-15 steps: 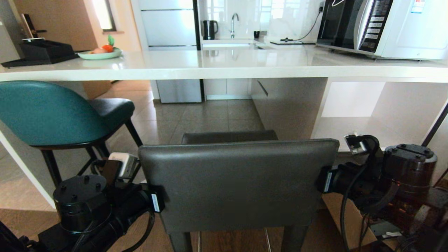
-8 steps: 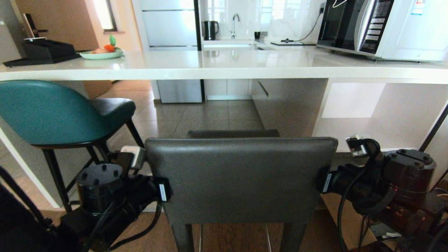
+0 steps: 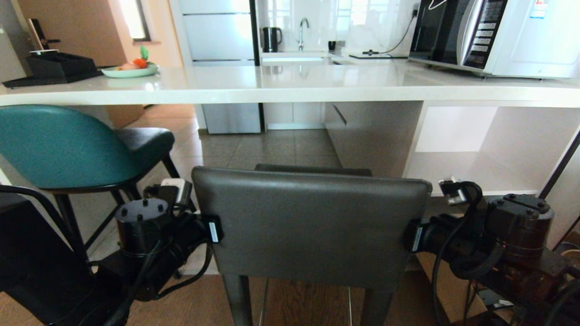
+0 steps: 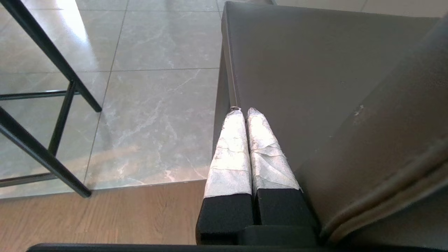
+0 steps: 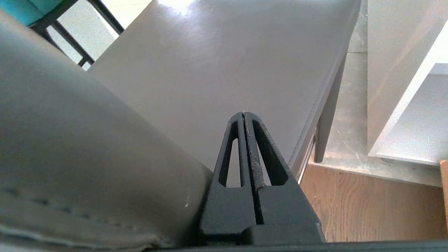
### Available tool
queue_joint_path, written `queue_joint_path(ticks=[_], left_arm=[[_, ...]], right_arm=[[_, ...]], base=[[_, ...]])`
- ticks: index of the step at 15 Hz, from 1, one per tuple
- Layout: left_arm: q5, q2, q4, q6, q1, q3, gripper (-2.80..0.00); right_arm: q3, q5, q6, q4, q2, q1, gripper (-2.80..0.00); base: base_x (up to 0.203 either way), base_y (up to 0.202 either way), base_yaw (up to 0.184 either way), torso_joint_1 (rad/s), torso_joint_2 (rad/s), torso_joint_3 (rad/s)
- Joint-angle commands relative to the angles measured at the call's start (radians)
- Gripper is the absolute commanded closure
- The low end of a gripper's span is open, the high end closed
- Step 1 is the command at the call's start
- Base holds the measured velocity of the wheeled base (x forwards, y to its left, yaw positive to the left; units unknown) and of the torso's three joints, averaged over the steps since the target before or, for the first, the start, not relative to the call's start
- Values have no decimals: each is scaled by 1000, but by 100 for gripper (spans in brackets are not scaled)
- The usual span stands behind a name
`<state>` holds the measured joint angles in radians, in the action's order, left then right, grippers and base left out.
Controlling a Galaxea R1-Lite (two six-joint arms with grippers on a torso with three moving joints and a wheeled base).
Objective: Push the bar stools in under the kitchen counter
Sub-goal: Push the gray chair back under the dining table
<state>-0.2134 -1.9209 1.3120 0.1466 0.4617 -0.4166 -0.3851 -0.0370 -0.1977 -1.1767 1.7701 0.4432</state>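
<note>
Closed hands (image 4: pixel 245 112) flanking grey stool (image 3: pixel 312 226)

**Right tool pressed shut beside the grey stool's back**

The right tool (image 5: pixel 244 117) has its two black fingers closed flat together, tips over the grey stool (image 5: pixel 224 70) seat, touching the backrest's edge. Beyond the seat, a teal stool (image 5: pixel 21 8) corner and thin black legs show. A white panel (image 5: pixel 395 70) stands beside wooden floor (image 5: pixel 367 206).

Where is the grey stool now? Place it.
In the head view the grey stool stands centre, short of the counter, right of the teal stool, flanked by the left gripper and right gripper.
</note>
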Motion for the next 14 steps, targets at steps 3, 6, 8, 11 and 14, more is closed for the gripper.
queue_joint_path(ticks=[3, 6, 8, 11, 14], left_arm=[[3, 22, 7, -4, 5, 18, 0], [0, 28, 7, -29, 5, 33, 0], [0, 40, 7, -30, 6, 35, 0], [0, 45, 7, -48, 6, 32, 0], [0, 45, 7, -50, 6, 35, 0]], right_arm=[[-34, 2, -1, -15, 39, -4, 0], [-64, -2, 4, -14, 65, -14, 0], [-61, -3, 6, -15, 62, -14, 0], [-81, -4, 6, -14, 63, -18, 0], [-75, -3, 6, -15, 63, -17, 0]], base=[[0, 0, 0, 0, 0, 0], [0, 0, 0, 0, 0, 0], [0, 0, 0, 0, 0, 0], [0, 0, 0, 0, 0, 0], [0, 0, 0, 0, 0, 0]])
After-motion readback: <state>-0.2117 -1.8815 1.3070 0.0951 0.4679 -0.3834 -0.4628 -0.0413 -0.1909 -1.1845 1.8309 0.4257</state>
